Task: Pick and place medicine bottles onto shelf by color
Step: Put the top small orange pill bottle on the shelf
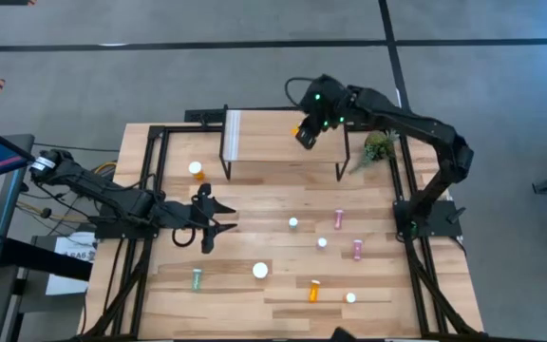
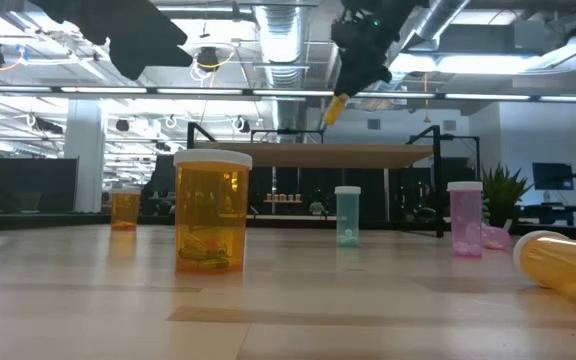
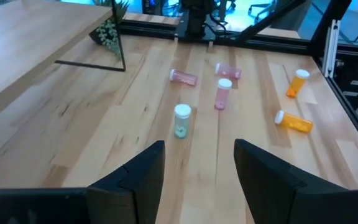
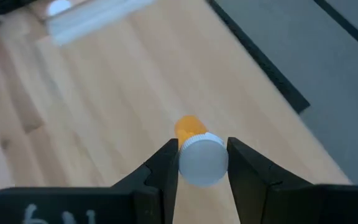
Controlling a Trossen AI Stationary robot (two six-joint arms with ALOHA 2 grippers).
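My right gripper (image 1: pixel 304 133) is shut on a small orange bottle (image 2: pixel 335 108) with a white cap, above the right part of the light-wood shelf (image 1: pixel 283 142). The shelf's white strip (image 1: pixel 234 135) runs along its left edge. My left gripper (image 1: pixel 212 224) is open and empty, high over the table's left middle. Several bottles stand or lie on the table: a large orange one (image 2: pixel 212 210), a small orange one (image 1: pixel 196 169), a green one (image 3: pixel 181 120), and pink ones (image 3: pixel 222 93) (image 3: pixel 183 77). My right gripper pinches the bottle's white cap (image 4: pixel 202 158) between its two fingers, one on each side. The fingers come from above, slanting down. The orange body (image 4: pixel 189 126) hangs below the fingers, tilted, clear of the shelf top.
A small green plant (image 1: pixel 379 146) stands just right of the shelf. A black metal frame (image 1: pixel 155 180) runs along the table's sides. One orange bottle lies and another stands near the table's front. Bare wood lies between my left gripper and the green bottle.
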